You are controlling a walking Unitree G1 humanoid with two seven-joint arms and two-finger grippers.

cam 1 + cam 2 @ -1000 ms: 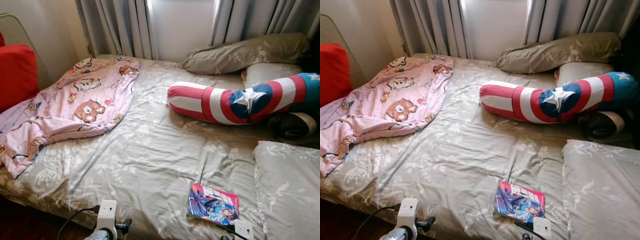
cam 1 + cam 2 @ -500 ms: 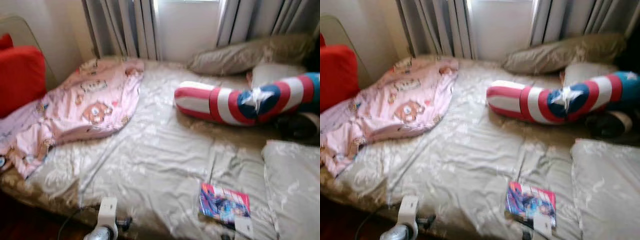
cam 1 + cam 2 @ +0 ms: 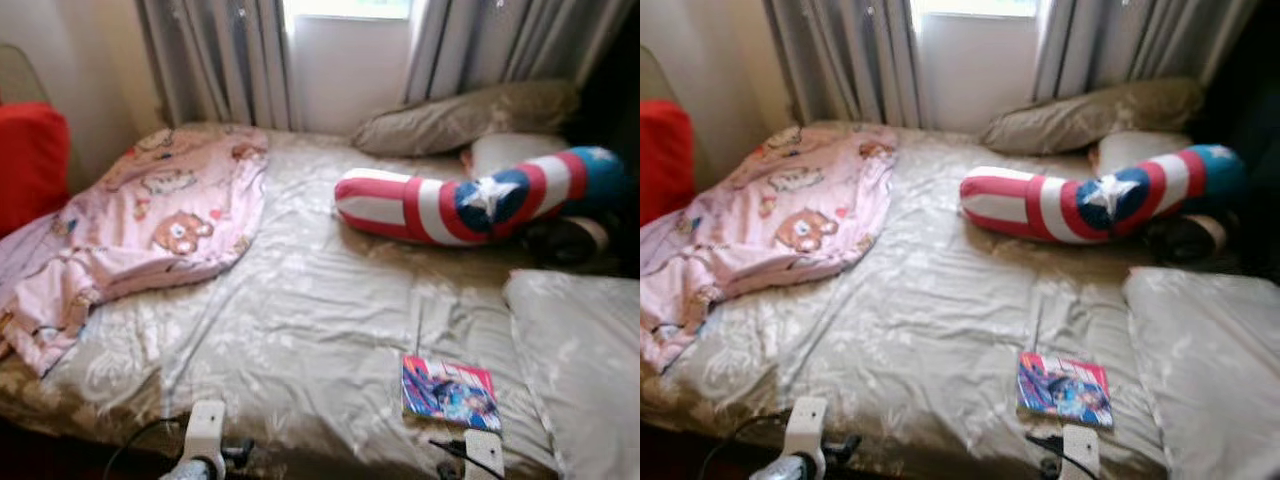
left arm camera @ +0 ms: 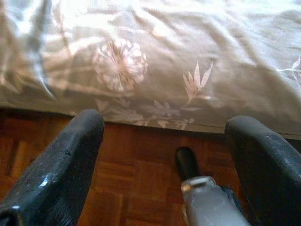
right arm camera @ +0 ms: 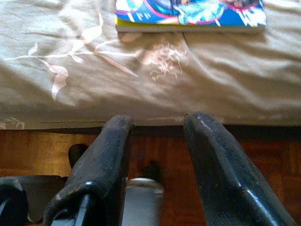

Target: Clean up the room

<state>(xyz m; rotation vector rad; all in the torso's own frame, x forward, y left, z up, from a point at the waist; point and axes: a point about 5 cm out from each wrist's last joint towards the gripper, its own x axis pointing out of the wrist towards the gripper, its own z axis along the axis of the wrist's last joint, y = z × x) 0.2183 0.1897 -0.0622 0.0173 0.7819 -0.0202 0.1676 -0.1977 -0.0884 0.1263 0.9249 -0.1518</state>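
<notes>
The right gripper [image 5: 155, 141], fingers apart, hangs before the comic book [image 3: 450, 392]; the left gripper [image 4: 164, 155] is apart too. A shallow reach may push the book away.

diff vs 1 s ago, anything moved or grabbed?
The head camera and both grippers shifted; the scene slid in frame. Nothing grabbed. Comic book, pink blanket and striped bolster lie as before on the bed. Left gripper and right gripper remain open, low at its edge.
</notes>
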